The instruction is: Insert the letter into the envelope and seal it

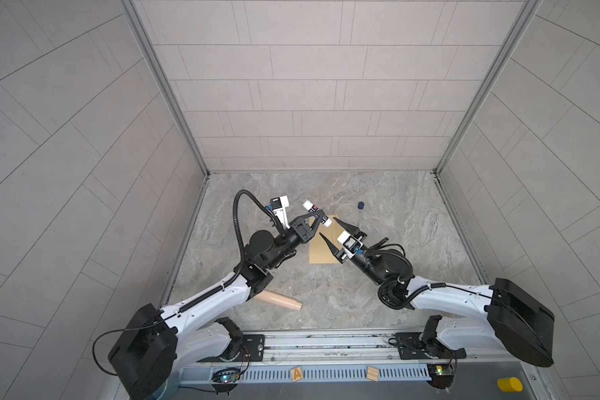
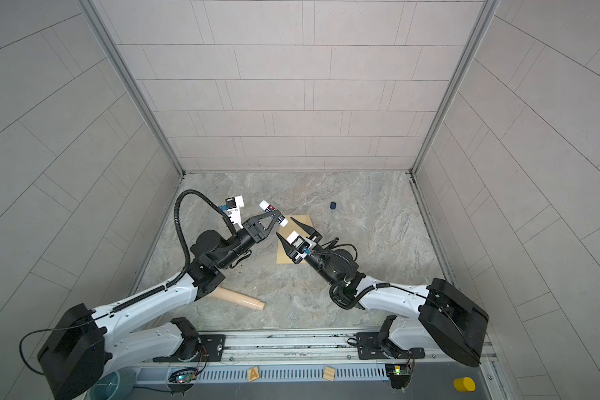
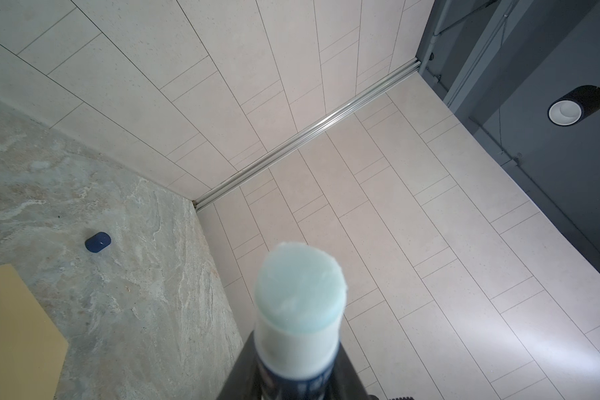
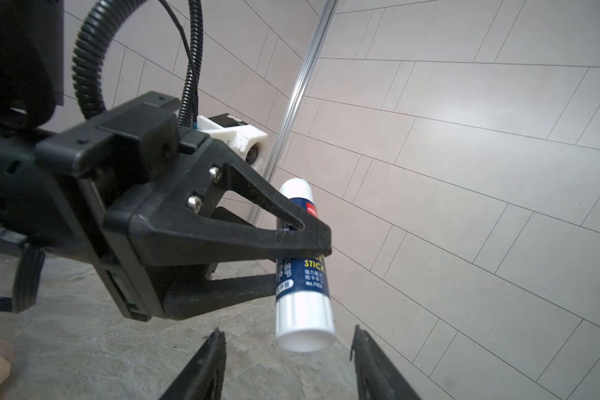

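Nearest us, on the front rail [image 1: 326,341]: a wooden block marked A [image 1: 296,374], a plain wooden block [image 1: 372,373], and a yellow cylinder [image 1: 509,384] off at the right corner.

On the marble table [image 1: 326,298], front left: a beige cylinder [image 1: 280,300] lies on its side, one end hidden under the left arm.

Mid-table: we see the envelope [image 1: 317,252] lying flat, long axis running near to far, with an angled cut at its far end. We can't tell whether the flap is open or folded.

The right gripper [image 1: 328,226] sits over the envelope with its jaws spread wide and nothing between them. Both black fingers [image 1: 347,225] point toward the left arm. We can't tell whether the tips touch the paper.

The left gripper [image 1: 319,215] is clamped narrow on a glue stick [image 1: 313,208], gripping it mid-body across the blue label. The stick is uncapped and tilted. Its pale blue glue end [image 3: 300,294] points up and away, and its white base is over the envelope's far left corner, close to the right gripper's tips. The stick is clear of the table.

Farther back, right of the envelope and well apart from it: a dark blue cap [image 1: 361,205] lies alone on the table.

Behind that is the tiled back wall [image 1: 309,104].
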Controlling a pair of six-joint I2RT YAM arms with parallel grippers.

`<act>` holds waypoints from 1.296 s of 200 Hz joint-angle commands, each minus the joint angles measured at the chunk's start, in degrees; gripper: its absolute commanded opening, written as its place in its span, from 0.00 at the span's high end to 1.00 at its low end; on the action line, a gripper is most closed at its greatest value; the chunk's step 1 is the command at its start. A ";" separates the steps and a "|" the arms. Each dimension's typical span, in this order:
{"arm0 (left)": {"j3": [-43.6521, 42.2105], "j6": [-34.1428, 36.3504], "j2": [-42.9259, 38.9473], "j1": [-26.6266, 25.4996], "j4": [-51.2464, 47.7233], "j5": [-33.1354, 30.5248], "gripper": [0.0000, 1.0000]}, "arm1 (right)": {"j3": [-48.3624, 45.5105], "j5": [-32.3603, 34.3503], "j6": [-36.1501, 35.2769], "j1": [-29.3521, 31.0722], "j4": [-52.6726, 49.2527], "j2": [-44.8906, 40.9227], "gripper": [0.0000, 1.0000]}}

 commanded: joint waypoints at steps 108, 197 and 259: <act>1.00 -1.45 0.10 -0.11 4.98 1.98 1.00 | 4.73 1.18 -0.20 0.46 6.76 4.06 0.59; 1.06 -3.19 1.58 -0.19 6.81 3.47 1.00 | 6.27 1.15 -1.26 0.46 6.36 5.67 0.63; 0.99 -4.34 2.69 -0.18 8.69 4.36 1.00 | 6.62 2.11 -1.86 0.46 5.70 6.20 0.72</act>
